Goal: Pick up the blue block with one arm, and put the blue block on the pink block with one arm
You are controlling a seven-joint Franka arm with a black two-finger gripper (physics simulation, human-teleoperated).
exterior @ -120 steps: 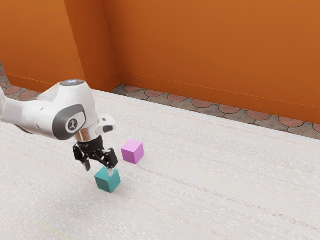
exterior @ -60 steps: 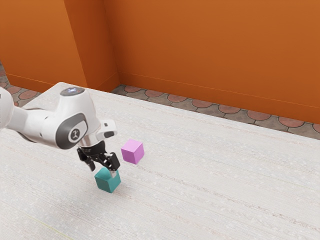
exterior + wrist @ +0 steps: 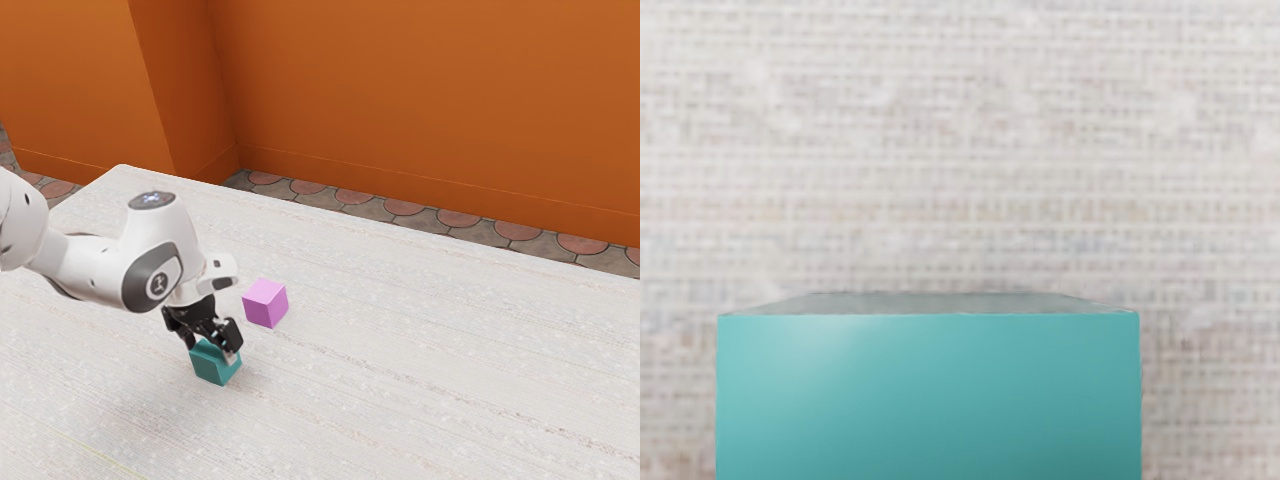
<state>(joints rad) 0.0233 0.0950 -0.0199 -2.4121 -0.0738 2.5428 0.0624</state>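
- The orange wall (image 3: 400,90) fills the top of the exterior view, with a strip of tiled floor (image 3: 450,222) below it along the table's far edge.
- The pale table (image 3: 450,380) lies bare across the exterior view's right and lower part, wide room for moving there.
- The white arm (image 3: 100,265) comes in from the exterior view's left and sits lower than a second ago, its wrist dropped toward the table.
- The gripper (image 3: 212,345) has come down from above the blue block onto it; its fingers stand apart, one on each side of the block's top.
- The blue block (image 3: 214,369), teal in colour, rests on the table at lower left of centre, unmoved; in the wrist view (image 3: 928,395) it sits just under the hand.
- The pink block (image 3: 265,303) stands near it, up and toward the exterior view's right, apart from it.
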